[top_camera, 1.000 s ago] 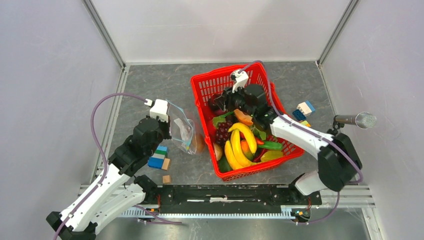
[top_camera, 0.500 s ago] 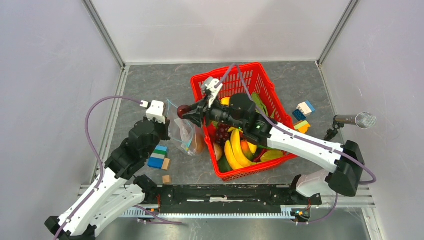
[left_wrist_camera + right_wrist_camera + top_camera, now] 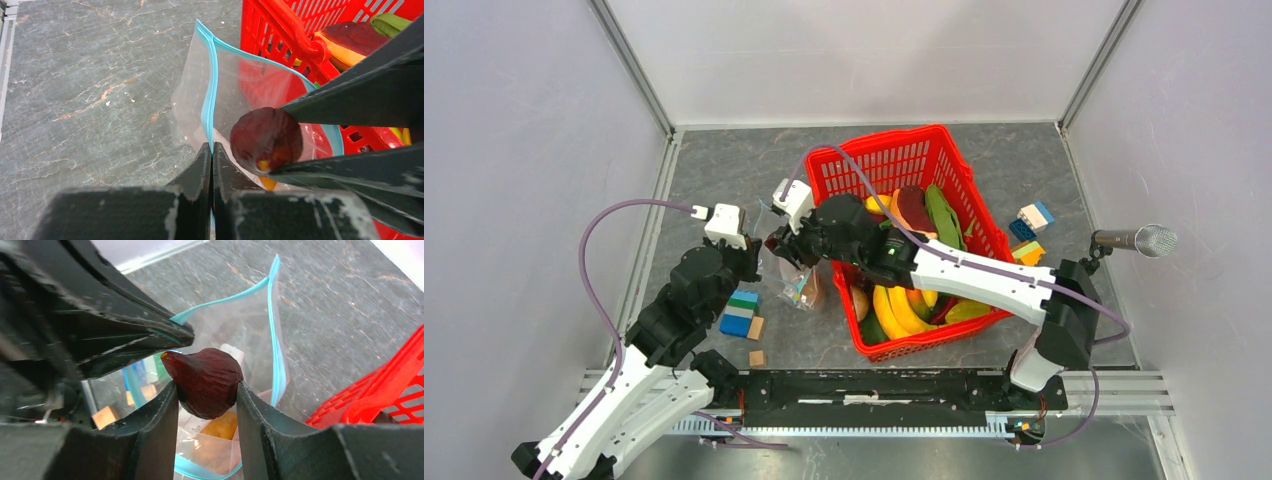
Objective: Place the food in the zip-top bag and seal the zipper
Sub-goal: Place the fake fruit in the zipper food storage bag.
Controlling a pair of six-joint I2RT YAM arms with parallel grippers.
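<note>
The zip-top bag (image 3: 792,272) stands open on the grey table just left of the red basket. My left gripper (image 3: 210,150) is shut on the bag's near rim, pinching the light-blue zipper (image 3: 213,85). My right gripper (image 3: 206,390) is shut on a dark red, wrinkled piece of food (image 3: 205,382), held right over the bag's mouth (image 3: 235,335). The same piece (image 3: 265,137) shows between the right fingers (image 3: 350,105) in the left wrist view. An orange piece (image 3: 222,426) lies inside the bag. In the top view both grippers meet at the bag's mouth, left (image 3: 759,262) and right (image 3: 776,243).
The red basket (image 3: 879,165) holds yellow bananas (image 3: 894,305), green pieces and other toy food. Blue and green blocks (image 3: 742,312) and wooden cubes (image 3: 757,357) lie near the left arm. More coloured blocks (image 3: 1032,218) and a microphone (image 3: 1136,240) sit at the right.
My right arm swung left out of the basket, carrying the dark red piece to the bag's mouth. The left gripper kept hold of the bag's rim and stayed almost in place.
</note>
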